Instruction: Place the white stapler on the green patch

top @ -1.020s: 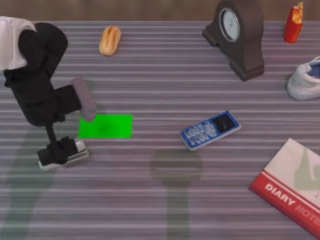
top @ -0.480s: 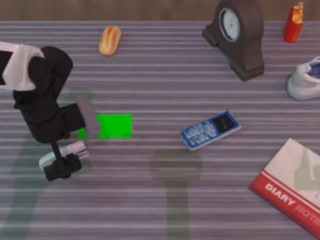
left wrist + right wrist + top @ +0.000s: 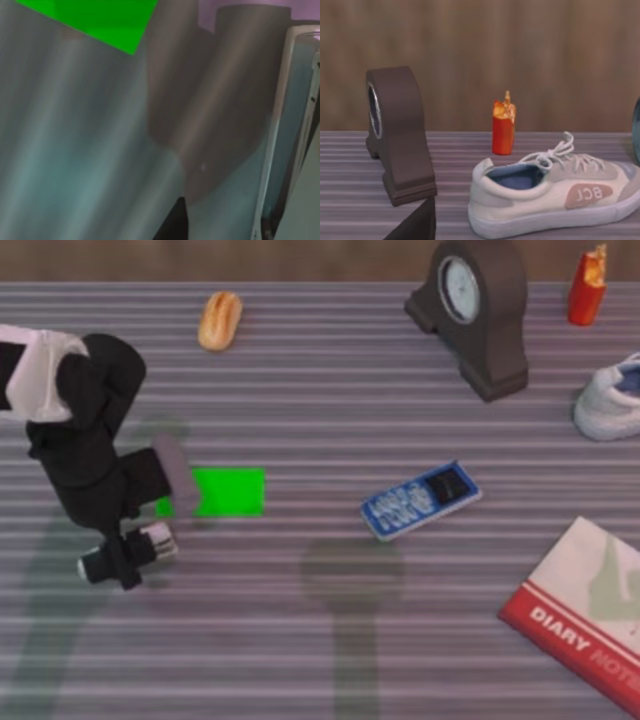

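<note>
Roughly: striped grey-purple desk (image 3: 300, 390) backed by a brown wall. Left gripper (image 3: 127, 552), low at the left side, had its fingers clamped on the white stapler (image 3: 150, 540), just below-left of the green patch (image 3: 228, 491). Red-and-white book (image 3: 580, 615) read "DIARY"; sneaker (image 3: 550, 197) bore mirrored letters. Right gripper out of sight.
</note>
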You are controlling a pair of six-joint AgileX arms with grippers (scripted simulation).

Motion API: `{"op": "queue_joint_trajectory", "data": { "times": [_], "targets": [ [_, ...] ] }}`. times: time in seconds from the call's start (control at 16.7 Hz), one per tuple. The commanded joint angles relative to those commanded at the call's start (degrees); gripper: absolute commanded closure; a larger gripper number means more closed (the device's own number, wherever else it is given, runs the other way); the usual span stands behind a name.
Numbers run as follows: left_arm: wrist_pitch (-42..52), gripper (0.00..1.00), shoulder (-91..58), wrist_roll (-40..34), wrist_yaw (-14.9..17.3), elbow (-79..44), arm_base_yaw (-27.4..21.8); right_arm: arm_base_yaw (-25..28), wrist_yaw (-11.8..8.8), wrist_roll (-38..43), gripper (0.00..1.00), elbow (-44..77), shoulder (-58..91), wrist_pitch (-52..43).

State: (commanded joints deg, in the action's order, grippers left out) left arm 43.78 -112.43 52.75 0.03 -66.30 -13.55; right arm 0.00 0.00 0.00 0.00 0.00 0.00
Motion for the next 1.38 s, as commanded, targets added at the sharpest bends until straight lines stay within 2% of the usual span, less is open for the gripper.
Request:
{"op": "queue_joint_trajectory", "data": {
  "times": [0.3,0.36,0.96,1.38],
  "targets": [
    [0.0,0.98,0.0,0.0,0.0,0.0,0.0,0.0,0.0,0.0,0.00,0.0,0.0,0.0],
    [0.0,1.00,0.0,0.0,0.0,0.0,0.0,0.0,0.0,0.0,0.00,0.0,0.0,0.0],
    [0.9,1.00,0.4,0.2,0.0,-0.8,0.0,0.0,0.0,0.0,0.00,0.0,0.0,0.0],
    [18.2,1.00,6.1,0.0,0.0,-11.1,0.8,0.0,0.0,0.0,0.00,0.0,0.0,0.0]
  ]
}}
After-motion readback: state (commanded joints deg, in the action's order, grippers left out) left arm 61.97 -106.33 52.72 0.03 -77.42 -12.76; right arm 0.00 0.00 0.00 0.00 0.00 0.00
